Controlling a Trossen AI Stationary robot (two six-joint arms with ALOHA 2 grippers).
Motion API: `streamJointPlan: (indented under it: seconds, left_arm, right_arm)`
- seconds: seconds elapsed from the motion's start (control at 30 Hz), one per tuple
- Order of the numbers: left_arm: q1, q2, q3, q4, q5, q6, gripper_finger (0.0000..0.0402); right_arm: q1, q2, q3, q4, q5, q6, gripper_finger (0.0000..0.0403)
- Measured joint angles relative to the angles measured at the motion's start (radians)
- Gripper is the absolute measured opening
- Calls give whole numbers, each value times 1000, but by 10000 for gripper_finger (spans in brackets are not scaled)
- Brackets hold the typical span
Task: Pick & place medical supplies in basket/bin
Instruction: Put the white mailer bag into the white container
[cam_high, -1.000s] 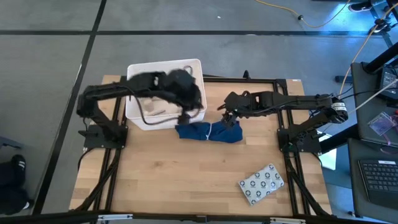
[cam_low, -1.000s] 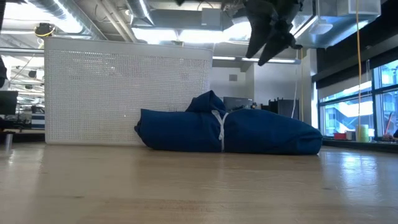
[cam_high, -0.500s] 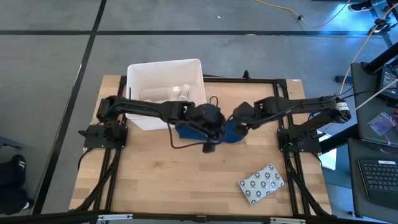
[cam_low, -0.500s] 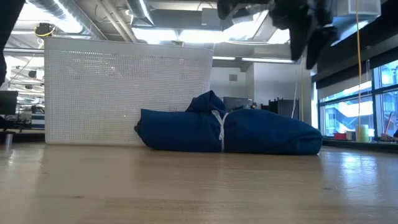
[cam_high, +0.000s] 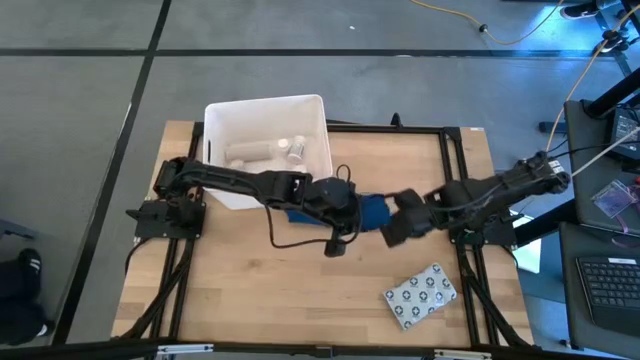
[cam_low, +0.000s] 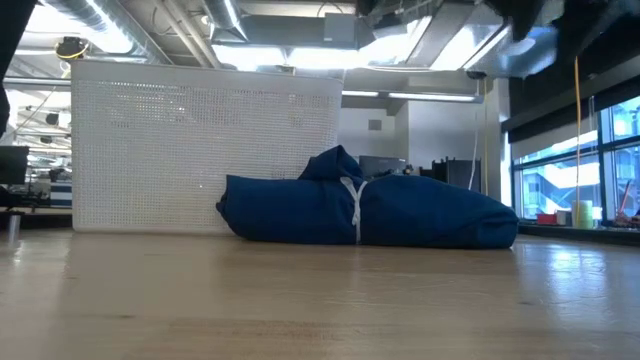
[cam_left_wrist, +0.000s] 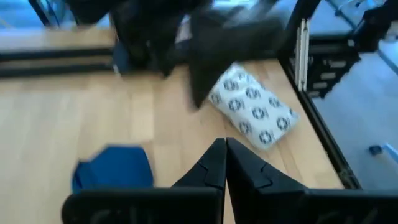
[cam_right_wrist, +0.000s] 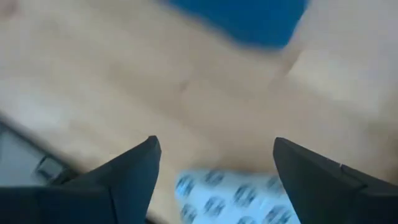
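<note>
1. Nearest the front edge of the table lies the blister pack (cam_high: 421, 295), flat on the wood and well clear of the white tub (cam_high: 266, 150), so it has yet to be binned.
2. My right gripper (cam_right_wrist: 214, 171) hangs above the table near it, fingers spread wide and empty. My worry: a flat pack gives little edge, so I could scrape wood or push it off the table.
3. My left gripper (cam_left_wrist: 225, 163) hovers over the blue cloth (cam_high: 372, 212), fingers pressed together, holding nothing.
4. My two arms sit close at mid-table; crossing paths could mean a collision or snagging the cloth.
5. Farthest, the tub holds vials (cam_high: 292, 147) and a gauze roll (cam_high: 247, 153).
</note>
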Motion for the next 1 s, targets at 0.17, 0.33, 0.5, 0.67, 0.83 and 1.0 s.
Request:
streamJointPlan:
  seconds: [0.17, 0.33, 0.5, 0.67, 0.83, 1.0]
  left_arm:
    - [-48, 0, 0, -115, 0, -24, 1]
    - [-107, 0, 0, -178, 1, -21, 3]
    - [-148, 0, 0, -182, 1, 4, 2]
    - [-160, 0, 0, -186, 3, 6, 3]
    - [-160, 0, 0, -191, 3, 6, 3]
    - [-161, 0, 0, -204, 3, 5, 3]
  right_arm:
    - [159, 14, 0, 113, -18, 146, 310]
    - [292, 101, 0, 113, -9, 264, 310]
    - [375, 219, 0, 122, -90, 360, 310]
    - [429, 327, 0, 96, -113, 396, 297]
    - [464, 414, 0, 48, -203, 408, 279]
    - [478, 452, 0, 63, -207, 492, 268]
